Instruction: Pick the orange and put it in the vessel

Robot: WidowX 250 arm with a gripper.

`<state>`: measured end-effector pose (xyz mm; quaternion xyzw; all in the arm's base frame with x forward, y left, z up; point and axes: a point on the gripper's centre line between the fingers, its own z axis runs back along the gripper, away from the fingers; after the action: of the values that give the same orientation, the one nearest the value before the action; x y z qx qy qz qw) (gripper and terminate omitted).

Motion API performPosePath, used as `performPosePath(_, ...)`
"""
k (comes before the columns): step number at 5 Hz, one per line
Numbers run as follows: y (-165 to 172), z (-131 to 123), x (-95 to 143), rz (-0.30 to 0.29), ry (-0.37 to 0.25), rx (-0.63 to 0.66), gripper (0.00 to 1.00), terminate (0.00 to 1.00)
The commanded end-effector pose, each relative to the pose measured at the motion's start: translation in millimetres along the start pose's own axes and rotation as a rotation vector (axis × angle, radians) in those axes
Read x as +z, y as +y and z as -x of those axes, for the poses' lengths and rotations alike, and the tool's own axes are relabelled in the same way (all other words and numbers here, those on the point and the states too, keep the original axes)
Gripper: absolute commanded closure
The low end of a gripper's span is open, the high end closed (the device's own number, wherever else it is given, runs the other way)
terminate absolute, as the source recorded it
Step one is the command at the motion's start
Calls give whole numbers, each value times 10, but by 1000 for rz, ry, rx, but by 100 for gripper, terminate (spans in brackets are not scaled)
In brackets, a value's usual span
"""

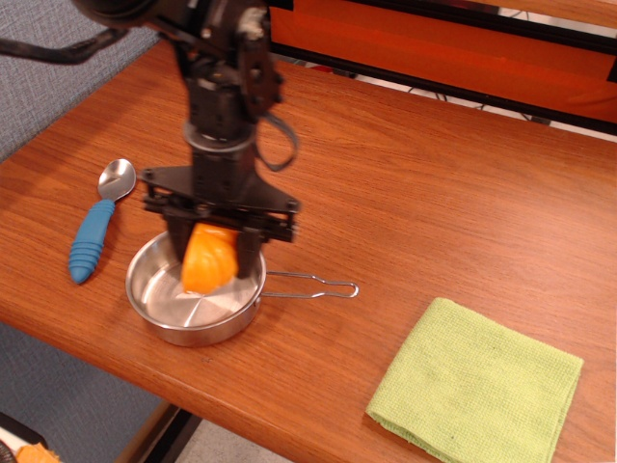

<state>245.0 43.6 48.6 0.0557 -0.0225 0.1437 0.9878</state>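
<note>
Gripping the orange (209, 260) between its two dark fingers, the gripper (212, 258) hung directly over the vessel (154, 289); we saw the jaws closed onto the fruit from either side, with the fruit's lower end down inside the rim. We could not tell whether the orange touched the pan floor or sat just above it.

Taking the vessel as our landmark and working from near to far: the green cloth (477, 388) lay nearest the camera, well to the right of the vessel and close to the front edge of the wooden table (434, 193), folded flat. The vessel itself sat near the table's front left edge, its shiny floor showing to the left of the orange and below it. Its thin wire handle (313, 285) ran out to the right, toward the cloth but well short of it. Just left of the vessel lay the spoon (100, 231), blue grip toward us and metal bowl pointing away, apart from the rim.

Behind the vessel the black arm (224, 106) rose upright from the gripper, with a looped cable on its right side. Farther back, beyond the table, we saw an orange panel (463, 48). We could read no brand, label or writing anywhere.
</note>
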Motion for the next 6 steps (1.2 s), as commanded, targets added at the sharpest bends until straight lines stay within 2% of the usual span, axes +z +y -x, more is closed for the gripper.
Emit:
performPosePath(1, 114, 53, -72, -18, 3, 17, 100, 0)
performPosePath(2, 132, 115, -154, 21, -10, 29, 100, 0)
performPosePath(3, 141, 117, -217, 11, -4, 29, 100, 0)
performPosePath(4, 149, 114, -216, 13, -6, 42, 0, 0)
performPosePath(5, 158, 103, -148, 40, -35, -21, 0, 0)
performPosePath(6, 162, 86, -41, 60, -52, -27, 0, 0)
